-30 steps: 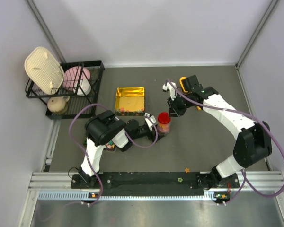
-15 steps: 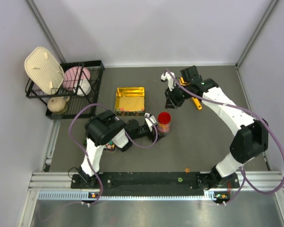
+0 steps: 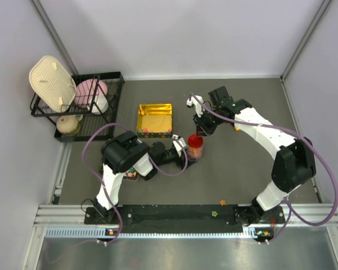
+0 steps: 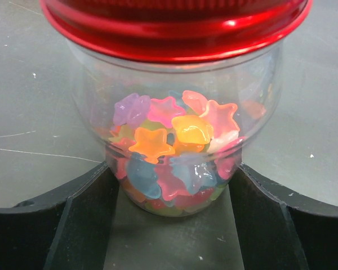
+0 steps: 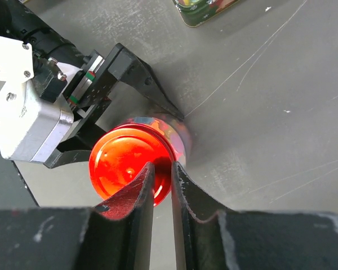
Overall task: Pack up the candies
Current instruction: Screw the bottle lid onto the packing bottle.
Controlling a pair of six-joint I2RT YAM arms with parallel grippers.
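Tool (R) (image 3: 198, 134) back above jar (image 3: 195, 147), prev. farther off rearward.

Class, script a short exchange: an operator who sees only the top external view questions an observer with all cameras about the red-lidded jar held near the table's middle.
Operator: What is inside the jar?
Observer: Star-shaped candies in orange, pink, yellow and blue fill its lower part.
Operator: Does the left gripper really have it?
Observer: Yes, its fingers sit against both sides of the jar's narrow base.
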